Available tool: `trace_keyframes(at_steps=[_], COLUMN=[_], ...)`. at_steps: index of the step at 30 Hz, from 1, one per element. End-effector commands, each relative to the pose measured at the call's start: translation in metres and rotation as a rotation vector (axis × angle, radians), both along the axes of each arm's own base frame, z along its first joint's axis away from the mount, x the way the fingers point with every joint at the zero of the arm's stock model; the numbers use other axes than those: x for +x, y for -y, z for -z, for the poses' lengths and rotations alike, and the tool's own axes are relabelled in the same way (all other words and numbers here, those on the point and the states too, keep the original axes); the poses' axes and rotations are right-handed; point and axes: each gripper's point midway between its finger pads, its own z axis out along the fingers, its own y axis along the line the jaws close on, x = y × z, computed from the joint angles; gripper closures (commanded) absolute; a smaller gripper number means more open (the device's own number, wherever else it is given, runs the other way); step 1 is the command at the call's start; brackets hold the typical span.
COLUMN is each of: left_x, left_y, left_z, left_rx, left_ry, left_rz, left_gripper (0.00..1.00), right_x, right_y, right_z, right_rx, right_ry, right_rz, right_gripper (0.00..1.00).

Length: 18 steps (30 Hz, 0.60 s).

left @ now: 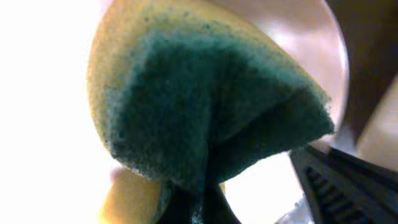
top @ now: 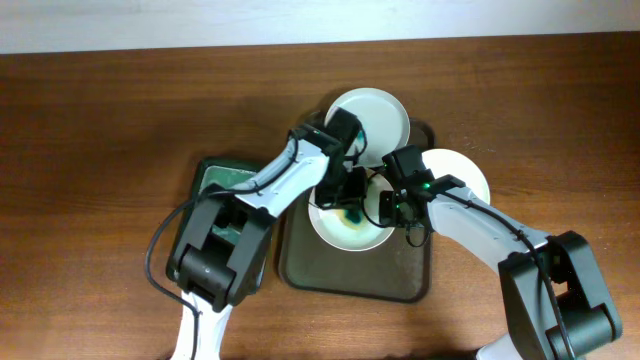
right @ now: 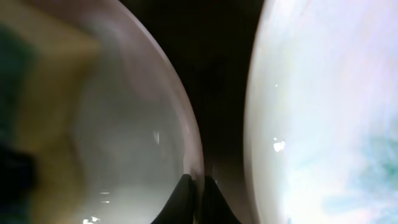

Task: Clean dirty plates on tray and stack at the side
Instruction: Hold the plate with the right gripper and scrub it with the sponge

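The dark tray (top: pixel 350 275) lies mid-table. Three white plates are in the overhead view. One (top: pixel 345 232) lies in the tray. One (top: pixel 375 112) is at the tray's far edge. One (top: pixel 462 172) is at its right edge. My left gripper (top: pixel 352 190) is shut on a yellow and green sponge (left: pixel 205 93), pressed over the plate in the tray. My right gripper (top: pixel 393 208) is shut on that plate's right rim (right: pixel 189 168), fingertips (right: pixel 199 186) pinching it. The neighbouring plate (right: pixel 323 124) shows faint teal streaks.
A green basin (top: pixel 222 180) stands left of the tray, mostly covered by my left arm. Brown wooden table (top: pixel 90 180) surrounds everything, with a pale wall strip along the far edge.
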Motion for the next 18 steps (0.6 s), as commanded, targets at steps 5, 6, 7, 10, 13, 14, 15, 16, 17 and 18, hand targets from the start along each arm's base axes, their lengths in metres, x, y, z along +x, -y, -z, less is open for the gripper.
trace_keyframes(at_steps=[5,6,7,10,13,14,15,16,17,18], left_x=[-0.036,-0.036,-0.034,-0.035,-0.026,-0.022,-0.019,-0.012,-0.006,-0.002], left_y=[0.037,0.036,0.032,-0.005,-0.052,-0.063,-0.071,-0.081,-0.089,-0.095], left_z=[-0.005,-0.004,-0.001,0.016,0.025,0.023,0.020,0.010,-0.003,-0.017], left_rx=[-0.153,-0.146,-0.118,0.091,0.332,0.377,0.400,0.421,0.422,0.413], left_ry=[-0.140,-0.137,-0.128,-0.099,-0.035,-0.021,-0.009,0.015,0.039,0.060], left_rz=[0.077,0.076,0.071,0.058,0.041,0.032,0.022,0.002,-0.022,-0.043], left_gripper=[1.00,1.00,1.00,1.00,1.00,1.00,1.00,1.00,1.00,1.00], right_x=[-0.008,-0.008,-0.008,-0.008,-0.011,-0.012,-0.013,-0.014,-0.016,-0.017], right_y=[0.007,0.007,0.007,0.007,0.008,0.008,0.009,0.006,0.001,-0.001], right_z=[0.009,0.009,0.009,0.009,0.009,0.010,0.010,0.010,0.010,0.010], right_rx=[-0.042,-0.043,-0.045,-0.046,-0.049,-0.051,-0.053,-0.043,-0.026,-0.018], right_ry=[-0.029,-0.029,-0.028,-0.031,-0.040,-0.045,-0.049,-0.055,-0.061,-0.064], right_rz=[-0.017,-0.017,-0.016,-0.016,-0.017,-0.018,-0.022,-0.060,-0.097,-0.117], right_gripper=[0.96,0.95,0.96,0.95,0.96,0.96,0.96,0.96,0.96,0.96])
